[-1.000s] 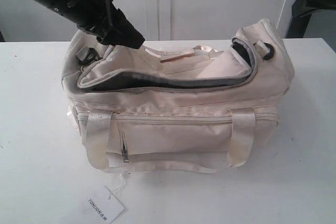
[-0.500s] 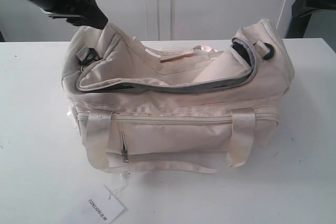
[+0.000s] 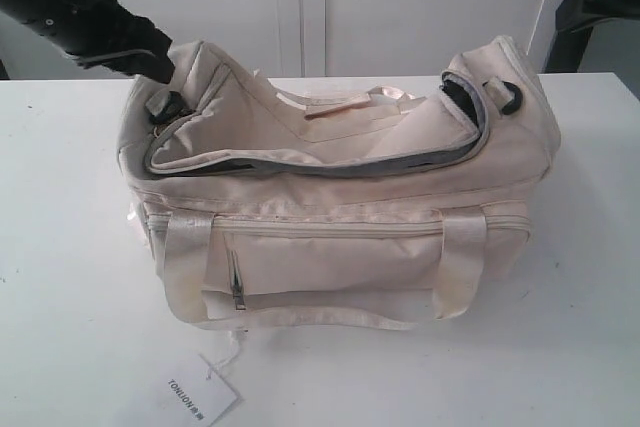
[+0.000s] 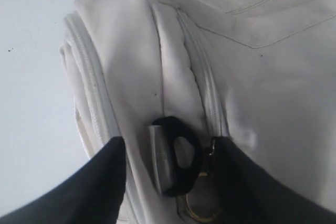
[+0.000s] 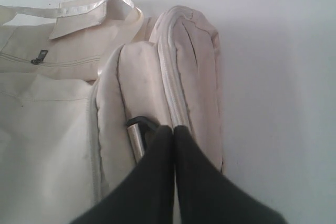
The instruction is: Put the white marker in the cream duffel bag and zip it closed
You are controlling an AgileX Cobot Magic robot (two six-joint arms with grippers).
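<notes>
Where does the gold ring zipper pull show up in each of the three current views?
Exterior view: not discernible; the left end of the cream duffel bag sits under the dark arm.
Left wrist view: gold ring pull at the bottom edge, between the open left end effector fingers, below the black strap buckle.
Right wrist view: not in it.
Shared landmark: the bag's curved top zipper.

The large soft cream fabric duffel bag (image 3: pixel 340 207) lies on the white table (image 3: pixel 60 277), one end below the left gripper (image 4: pixel 168 150).
</notes>
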